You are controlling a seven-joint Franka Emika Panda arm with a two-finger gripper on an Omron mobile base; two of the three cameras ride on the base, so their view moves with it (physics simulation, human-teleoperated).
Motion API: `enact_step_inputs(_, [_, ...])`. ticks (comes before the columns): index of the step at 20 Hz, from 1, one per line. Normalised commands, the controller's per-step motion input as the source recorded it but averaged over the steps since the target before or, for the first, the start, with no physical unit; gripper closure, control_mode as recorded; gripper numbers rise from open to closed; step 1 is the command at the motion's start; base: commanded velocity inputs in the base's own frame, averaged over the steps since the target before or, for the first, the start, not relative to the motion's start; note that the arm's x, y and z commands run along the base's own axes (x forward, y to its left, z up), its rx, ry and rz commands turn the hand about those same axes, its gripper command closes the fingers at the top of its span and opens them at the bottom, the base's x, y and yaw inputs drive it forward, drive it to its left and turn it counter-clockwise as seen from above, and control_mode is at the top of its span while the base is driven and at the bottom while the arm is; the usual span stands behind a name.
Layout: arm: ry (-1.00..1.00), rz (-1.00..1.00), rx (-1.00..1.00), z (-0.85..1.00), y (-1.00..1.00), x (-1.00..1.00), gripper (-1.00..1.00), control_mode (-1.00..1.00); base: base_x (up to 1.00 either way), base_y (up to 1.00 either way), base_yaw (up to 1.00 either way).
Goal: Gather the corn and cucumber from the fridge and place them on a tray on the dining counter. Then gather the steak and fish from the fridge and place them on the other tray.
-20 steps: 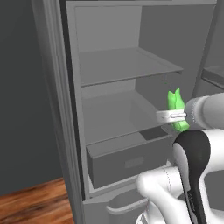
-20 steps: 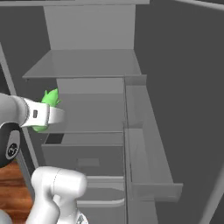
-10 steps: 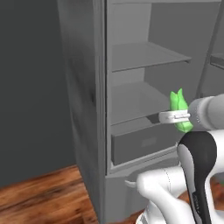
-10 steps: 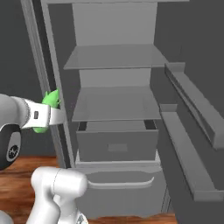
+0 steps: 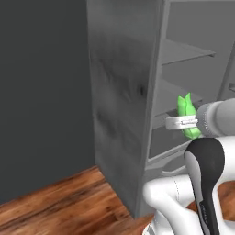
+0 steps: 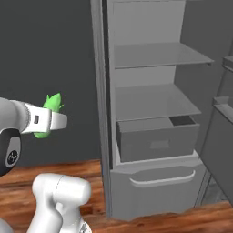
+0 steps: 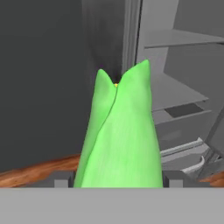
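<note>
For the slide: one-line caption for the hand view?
Gripper clamped on the bright green corn, open fridge shelves behind.

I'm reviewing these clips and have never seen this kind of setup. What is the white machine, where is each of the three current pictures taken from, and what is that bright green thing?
The white machine is a robot arm on a base that can drive, in a rendered kitchen. Two pictures come from cameras on the base, behind the arm to its left and to its right, looking forward over it. The third comes from a camera on the hand itself, looking along its fingers.

The bright green thing is the corn, in its husk with pointed tips. The hand is closed on it and holds it up in the air, beside the fridge rather than inside it.

The fridge is the tall grey cabinet standing open. The right base view shows its grey shelves and a drawer pulled partly out. Nothing else is visible on those shelves. The floor is wood.
</note>
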Motion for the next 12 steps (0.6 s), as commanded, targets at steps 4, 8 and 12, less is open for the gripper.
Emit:
enact_step_inputs(4, [0.00,0.00,0.00,0.00,0.00,0.00,1.00,1.00,-0.62,0.89,-0.31])
enact_step_inputs(8, [0.00,0.00,0.00,0.00,0.00,0.00,1.00,1.00,-0.83,0.64,-0.35])
enact_step_inputs(12, [0.00,0.00,0.00,0.00,0.00,0.00,1.00,1.00,-0.98,0.21,-0.40])
